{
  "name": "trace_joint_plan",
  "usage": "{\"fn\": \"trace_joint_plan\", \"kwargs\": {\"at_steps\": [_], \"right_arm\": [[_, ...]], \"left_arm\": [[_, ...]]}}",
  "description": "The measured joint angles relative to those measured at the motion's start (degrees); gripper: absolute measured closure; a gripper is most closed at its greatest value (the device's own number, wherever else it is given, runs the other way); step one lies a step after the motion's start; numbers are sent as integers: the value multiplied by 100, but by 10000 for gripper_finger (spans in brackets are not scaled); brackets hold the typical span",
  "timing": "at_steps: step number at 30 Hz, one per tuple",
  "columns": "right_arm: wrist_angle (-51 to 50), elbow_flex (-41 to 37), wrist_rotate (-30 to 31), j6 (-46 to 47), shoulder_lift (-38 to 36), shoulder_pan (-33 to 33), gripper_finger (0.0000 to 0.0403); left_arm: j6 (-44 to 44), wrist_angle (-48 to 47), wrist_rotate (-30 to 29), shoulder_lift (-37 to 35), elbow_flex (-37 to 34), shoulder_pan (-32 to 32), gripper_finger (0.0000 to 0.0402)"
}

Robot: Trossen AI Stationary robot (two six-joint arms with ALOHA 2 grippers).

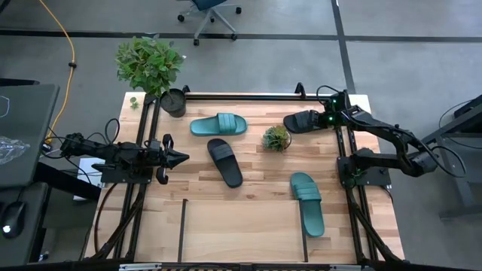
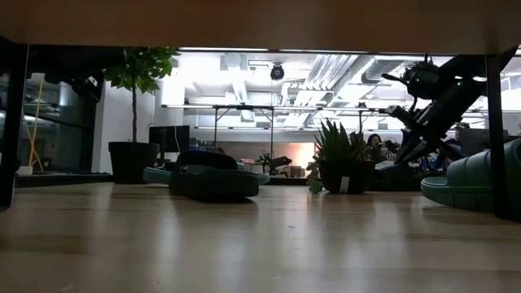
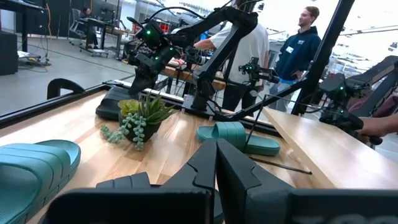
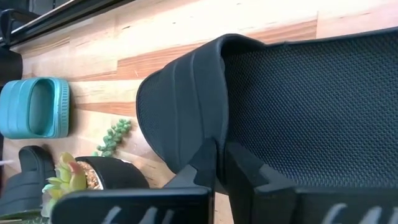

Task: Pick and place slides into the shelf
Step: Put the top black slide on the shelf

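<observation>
One black slide (image 1: 303,120) at far tabletop (image 1: 248,218) corner, right end effector (image 1: 325,119) over it, fingers together; left end effector (image 1: 181,158) closed, empty.

Robotics lab in an open-plan industrial hall: 2 arms, left (image 1: 98,153) and right (image 1: 392,147), flank a wooden table (image 1: 248,226); concrete floor (image 1: 422,68), office chair (image 1: 209,11), exposed ceiling ducts (image 2: 326,69), and other arm rigs (image 3: 186,37) with people (image 3: 305,37) beyond the left fingers (image 3: 239,177).
</observation>
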Motion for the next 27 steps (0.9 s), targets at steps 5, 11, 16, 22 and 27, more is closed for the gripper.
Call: {"fn": "trace_joint_plan", "kwargs": {"at_steps": [5,11,16,22,27], "right_arm": [[-50,-2,13,56,-183,1,401],[-67,-2,258,260,-869,0,402],[-52,-4,253,474,-1451,0,402],[18,-9,28,713,-1982,0,402],[259,-9,-173,959,-2356,0,403]], "left_arm": [[-1,-1,0,0,0,-1,401],[1,-2,0,0,0,-2,401],[1,-1,0,0,0,-1,401],[6,-2,-2,0,0,-2,401],[44,-1,-2,0,-1,-2,401]]}}
